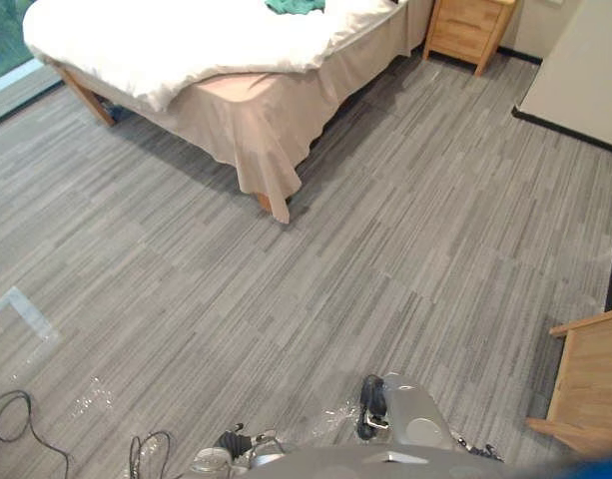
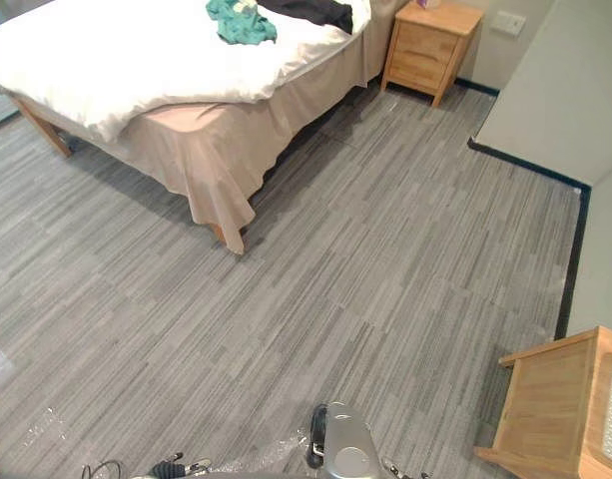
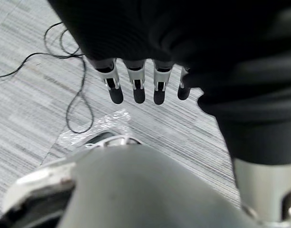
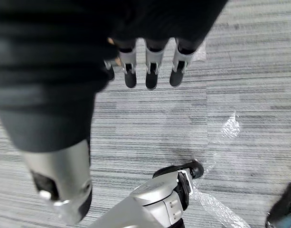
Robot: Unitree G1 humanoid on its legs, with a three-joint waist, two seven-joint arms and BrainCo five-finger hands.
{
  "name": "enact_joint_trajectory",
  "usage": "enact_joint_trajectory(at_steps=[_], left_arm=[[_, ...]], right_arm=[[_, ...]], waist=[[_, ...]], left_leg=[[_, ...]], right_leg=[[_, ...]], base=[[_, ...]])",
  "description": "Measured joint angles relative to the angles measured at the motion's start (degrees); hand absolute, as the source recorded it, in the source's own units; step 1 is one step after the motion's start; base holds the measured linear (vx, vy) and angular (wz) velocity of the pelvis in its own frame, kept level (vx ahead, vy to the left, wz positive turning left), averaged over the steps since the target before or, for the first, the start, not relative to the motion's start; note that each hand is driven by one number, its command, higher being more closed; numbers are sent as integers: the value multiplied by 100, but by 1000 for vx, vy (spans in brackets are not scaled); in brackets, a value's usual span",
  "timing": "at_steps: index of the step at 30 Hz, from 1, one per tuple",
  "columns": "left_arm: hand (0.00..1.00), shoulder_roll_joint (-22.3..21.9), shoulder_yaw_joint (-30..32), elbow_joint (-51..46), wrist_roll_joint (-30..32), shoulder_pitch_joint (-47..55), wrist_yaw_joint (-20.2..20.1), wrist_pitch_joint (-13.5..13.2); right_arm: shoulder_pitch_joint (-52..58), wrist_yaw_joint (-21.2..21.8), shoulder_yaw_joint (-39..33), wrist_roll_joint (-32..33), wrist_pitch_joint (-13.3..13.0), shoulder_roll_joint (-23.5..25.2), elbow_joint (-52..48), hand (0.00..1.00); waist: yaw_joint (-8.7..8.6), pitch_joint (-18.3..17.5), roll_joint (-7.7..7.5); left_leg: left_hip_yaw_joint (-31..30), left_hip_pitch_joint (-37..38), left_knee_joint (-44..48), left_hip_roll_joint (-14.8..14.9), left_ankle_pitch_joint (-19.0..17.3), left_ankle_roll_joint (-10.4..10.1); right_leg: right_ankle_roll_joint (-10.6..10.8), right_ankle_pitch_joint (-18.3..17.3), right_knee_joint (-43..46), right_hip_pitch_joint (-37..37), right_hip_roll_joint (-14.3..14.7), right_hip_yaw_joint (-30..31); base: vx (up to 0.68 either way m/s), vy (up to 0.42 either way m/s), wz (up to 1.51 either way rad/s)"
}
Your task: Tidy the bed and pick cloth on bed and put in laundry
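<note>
Teal cloth [image 2: 241,22] crumpled on the bed [image 2: 116,60], well ahead, slightly leftward across the floor [image 2: 385,249]. Left hand [image 3: 137,88], right hand [image 4: 152,76] hanging slack, uncurled, empty, both far off; left likely marginally nearer. Calls for walking over first

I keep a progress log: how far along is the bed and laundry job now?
Nothing looks done yet. The green cloth and the black cloth lie on the bed, and its white cover hangs unevenly. Nothing is in hand: the left hand and the right hand hang open above the floor. Left to do: approach the bed, straighten it, carry both cloths to the laundry.
</note>
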Motion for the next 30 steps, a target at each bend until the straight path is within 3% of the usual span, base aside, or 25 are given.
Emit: enact_joint_trajectory(at_steps=[1,2,3,4,6,7,8,9,11,12,13,14,15,17,21,24,25,26,27,28,30], left_arm=[[0,-45,15,-18,-152,46,69,-90],[0,-83,78,-47,-340,95,164,-202],[0,-125,128,-57,-405,121,211,-239],[0,-141,253,-143,-543,114,339,-309],[0,-202,375,-272,-847,132,406,-443],[0,-258,510,-276,-921,125,438,-540],[0,-255,521,-277,-965,129,440,-584],[0,-267,624,-278,-1007,115,441,-703],[0,-307,782,-284,-1003,112,444,-811],[0,-387,900,-285,-999,219,457,-882],[0,-269,1015,-245,-994,205,400,-910],[0,-228,1041,-248,-990,204,385,-911],[0,-216,1138,-281,-989,179,376,-912],[0,-225,1145,-260,-989,134,383,-885],[0,-260,1115,-215,-989,77,386,-850],[0,-296,1096,-17,-988,74,382,-796],[0,-233,937,19,-973,77,372,-788],[0,-143,749,30,-845,54,366,-784],[0,-122,688,31,-809,49,366,-783],[0,-87,544,31,-757,47,368,-785],[0,-50,373,30,-754,-3,365,-785]], right_arm=[[-14,26,100,-209,-3,-140,55,0],[-109,44,253,-359,-22,-240,84,0],[-159,44,280,-426,-27,-264,96,0],[-244,46,349,-508,-25,-322,184,0],[-333,60,428,-644,-34,-376,244,0],[-431,73,422,-665,-56,-336,189,0],[-457,77,403,-704,-79,-330,161,0],[-487,98,381,-819,-148,-279,8,0],[-459,106,346,-926,-250,-160,-262,0],[-384,115,341,-1004,-342,-146,-430,0],[-412,112,343,-1047,-360,-56,-396,0],[-397,116,368,-1051,-381,22,-395,0],[-376,119,381,-1116,-465,148,-413,0],[-374,119,382,-1163,-466,186,-400,0],[-464,99,457,-1501,-462,189,-437,0],[-483,74,363,-1505,-455,145,-366,0],[-478,53,293,-1481,-455,86,-305,0],[-485,39,200,-1464,-451,59,-242,0],[-481,37,193,-1454,-449,46,-230,0],[-456,32,188,-1345,-436,-11,-225,0],[-438,38,198,-1241,-429,-56,-223,0]], waist=[[20,-77,138],[15,-88,190],[19,-72,204],[35,-47,183],[271,-26,158],[437,-12,135],[476,5,111],[542,44,50],[630,97,-38],[631,65,22],[623,35,-160],[588,-12,-251],[603,-57,-388],[670,-55,-396],[807,-159,-371],[790,-342,-316],[790,-391,-328],[762,-401,-357],[737,-402,-360],[697,-377,-323],[619,-355,-283]], left_leg=[[-249,-578,1396,199,13,56],[-467,-1070,2611,245,-99,135],[-593,-1295,3100,198,-176,176],[-873,-1761,3739,-33,-351,232],[-954,-2250,3923,-387,-586,311],[-889,-2600,3666,-595,-698,418],[-831,-2702,3479,-664,-728,443],[-604,-2927,2688,-868,-760,535],[-173,-3079,1432,-1008,-400,648],[175,-3131,273,-1007,620,730],[416,-3037,237,-1138,770,1505],[437,-3038,158,-1241,768,1527],[655,-2960,-40,-1435,747,1660],[1107,-2754,-59,-1500,655,1797],[1201,-2245,-549,-1739,584,1801],[926,-1752,-1362,-2031,339,1594],[708,-1547,-1519,-2173,332,1577],[458,-1393,-1629,-2298,332,1580],[357,-1327,-1680,-2341,332,1579],[110,-1112,-1769,-2405,342,1564],[-182,-837,-1874,-2440,342,1560]], right_leg=[[-43,2,-338,235,171,131],[-239,-15,-588,494,252,231],[-317,18,-720,655,271,251],[-337,41,-1028,1032,288,315],[-320,174,-1368,1457,293,567],[-275,212,-1611,1770,276,667],[-273,213,-1670,1881,253,705],[-266,210,-1708,2110,145,725],[-17,109,-1689,2372,-18,699],[320,-76,-1705,2547,8,598],[564,-220,-1747,2758,-177,486],[651,-160,-1790,2792,-245,432],[783,231,-2024,2870,-369,374],[838,687,-2303,3158,-417,372],[751,1226,-2246,3358,-476,390],[808,1235,-931,2923,-573,361],[1011,1387,365,2435,-778,329],[1153,1280,1534,1916,-942,389],[1132,1171,1893,1729,-984,382],[1051,822,2535,1281,-1094,281],[1080,436,2627,820,-1180,148]], base=[[384,-147,-36],[407,-116,-37],[416,-58,-21],[472,-7,-34],[492,35,-65],[380,67,-64],[482,110,-68],[481,133,-55],[481,147,-52],[488,180,-18],[496,180,3],[593,246,39],[472,212,37],[411,246,33],[261,166,11],[118,80,48],[140,71,74],[125,61,81],[222,72,99],[212,56,99],[225,53,98]])
